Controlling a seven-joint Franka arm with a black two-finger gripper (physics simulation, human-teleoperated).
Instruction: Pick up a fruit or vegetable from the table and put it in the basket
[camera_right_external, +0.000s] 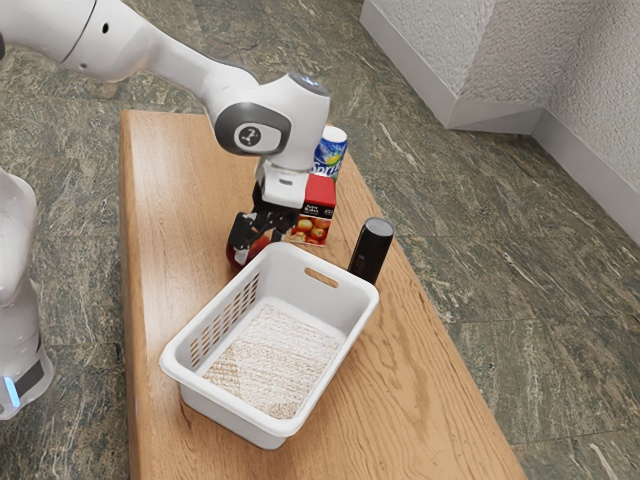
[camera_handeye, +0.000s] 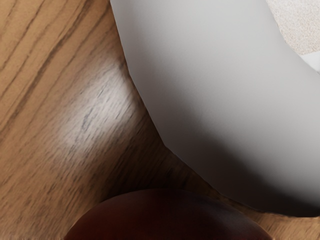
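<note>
End effector: at the exterior view's upper middle, my end effector (camera_right_external: 262, 230) is lowered to a dark red, rounded fruit or vegetable (camera_right_external: 257, 247); I cannot tell whether I have closed on it.
Red piece: outside the basket (camera_right_external: 175, 369), just beside its corner and low over the counter (camera_right_external: 165, 200); I cannot tell whether it touches the counter or the basket.
Exterior view adds: the whole basket, with a slotted long wall and a handle opening in the short wall near me, plus a Sprite can (camera_right_external: 330, 150), a carton (camera_right_external: 318, 209) and a black bottle (camera_right_external: 373, 247).
Wrist view adds: the smooth upper curve of the red piece, the basket's pale rounded corner close beside it, and a bright sheen on the counter's grain.
Red piece's direction: I can make out neither which way it points nor its long axis; what I see of it is a rounded back.
Basket's axis: upright, its length running from the exterior view's upper right to its lower left.
Can: blue and green, lettered "Sprite", its end partly covered, just behind the carton.
Carton: red top, dark band with pale lettering too small to read, fruit pictured below.
Bottle: upright near the basket, a faint mark on its side, unreadable.
</note>
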